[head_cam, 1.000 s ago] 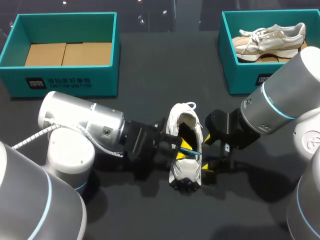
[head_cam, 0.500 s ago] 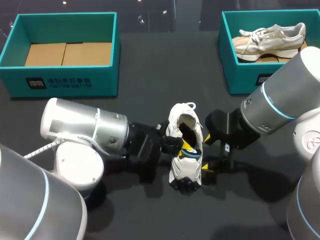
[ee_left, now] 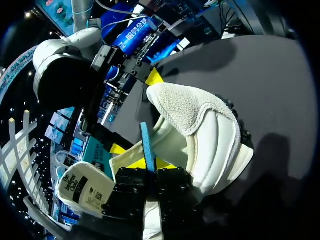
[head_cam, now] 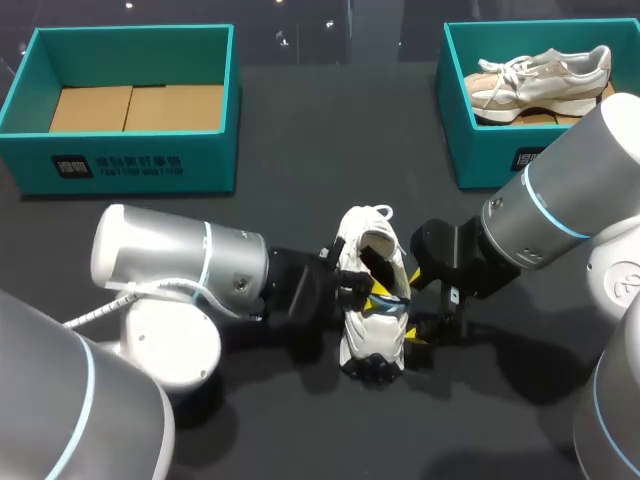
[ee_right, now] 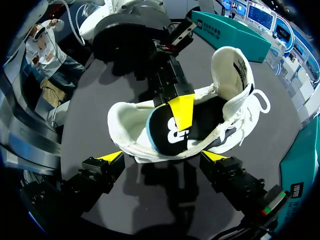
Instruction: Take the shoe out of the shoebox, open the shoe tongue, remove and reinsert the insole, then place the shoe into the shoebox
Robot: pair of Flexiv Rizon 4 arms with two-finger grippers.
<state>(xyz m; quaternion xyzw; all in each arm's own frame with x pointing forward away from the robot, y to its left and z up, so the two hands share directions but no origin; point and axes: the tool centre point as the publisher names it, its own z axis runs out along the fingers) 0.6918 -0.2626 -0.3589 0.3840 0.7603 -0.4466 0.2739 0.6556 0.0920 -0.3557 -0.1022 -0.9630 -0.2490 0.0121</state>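
White shoe [head_cam: 372, 300]: on the dark table [head_cam: 300, 140], middle front.
Insole [ee_right: 167, 127]: black, blue-edged, partly inside the shoe.
Left gripper [ee_left: 150, 162]: we see it pinching the insole.
Right gripper [ee_right: 164, 156]: spread wide, beside the shoe.

black table [head_cam: 300, 130], beige sneaker [head_cam: 540, 78] lying in far right teal box [head_cam: 480, 155]

Upper right: shoebox [head_cam: 480, 155] cut off by frame edge. Centre: left gripper [head_cam: 383, 296] fingertips half buried in shoe [head_cam: 362, 340]; insole [ee_right: 162, 135] mostly hidden.
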